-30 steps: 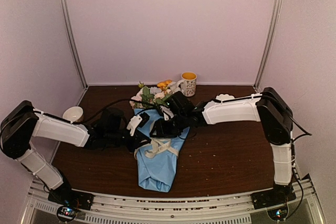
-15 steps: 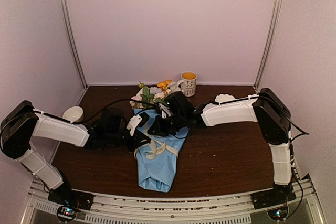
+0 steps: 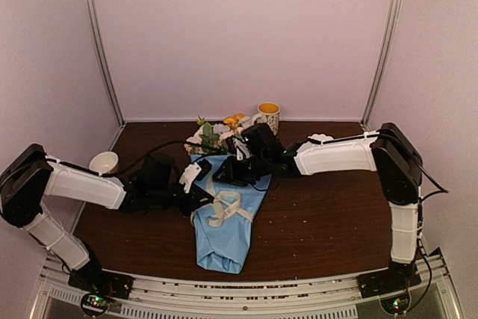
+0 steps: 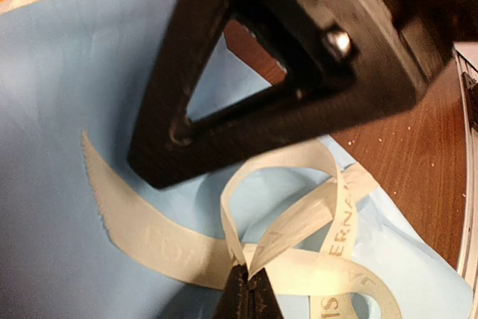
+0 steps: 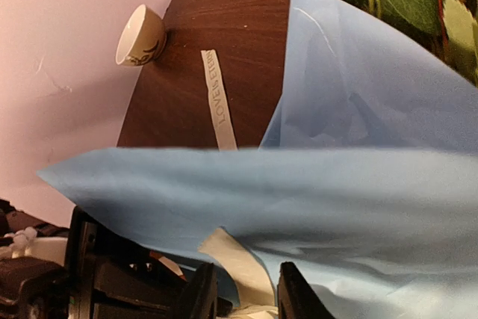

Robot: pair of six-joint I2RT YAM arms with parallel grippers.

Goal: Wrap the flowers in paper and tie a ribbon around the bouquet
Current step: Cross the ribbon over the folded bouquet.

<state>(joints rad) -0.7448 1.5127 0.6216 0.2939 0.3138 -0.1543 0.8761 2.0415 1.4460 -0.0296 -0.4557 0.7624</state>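
The bouquet lies on the table, flowers (image 3: 213, 134) at the far end and the light blue paper (image 3: 224, 233) cone pointing toward me. The cream ribbon (image 3: 228, 207) loops across the paper's middle. My left gripper (image 4: 248, 293) is shut on the ribbon (image 4: 314, 207) where two loops meet. My right gripper (image 5: 246, 296) hovers low over the paper (image 5: 358, 184) with its fingers apart. A loose ribbon end (image 5: 235, 259) rises between them, unpinched. In the top view the right gripper (image 3: 224, 175) sits just right of the left gripper (image 3: 196, 184).
A yellow-filled mug (image 3: 268, 119) stands behind the flowers. A small white bowl (image 3: 104, 162) sits at the left edge beside my left arm. A ribbon tail (image 5: 216, 98) lies flat on the wood. A small white object (image 3: 320, 138) is behind my right forearm.
My right gripper has drawn back and up, toward the flowers, uncovering more of the ribbon loops. The left gripper has stayed shut on the ribbon in the same place.
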